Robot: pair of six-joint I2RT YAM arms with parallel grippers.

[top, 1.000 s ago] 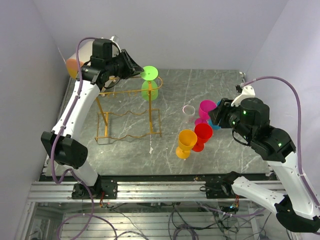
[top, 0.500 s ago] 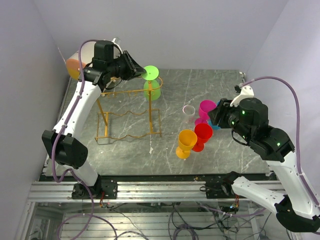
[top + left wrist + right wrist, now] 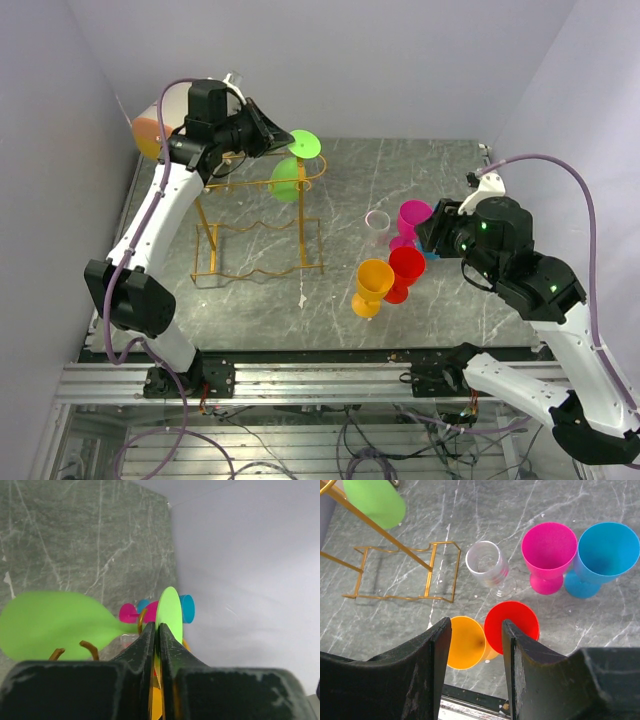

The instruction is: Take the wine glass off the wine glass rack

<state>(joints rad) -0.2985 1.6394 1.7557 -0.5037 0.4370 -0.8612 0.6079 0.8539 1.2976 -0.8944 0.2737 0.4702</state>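
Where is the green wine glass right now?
Top view, back left: the green wine glass hangs tilted at the right end of the gold rack, its foot pinched by the left pincer.

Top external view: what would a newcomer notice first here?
The green wine glass hangs tilted, bowl down, at the top of the gold wire rack, upper left, its foot pinched in the left claw. Right of centre, an orange glass, a red glass and a pink glass stand clustered on the marble table under the open right claw.
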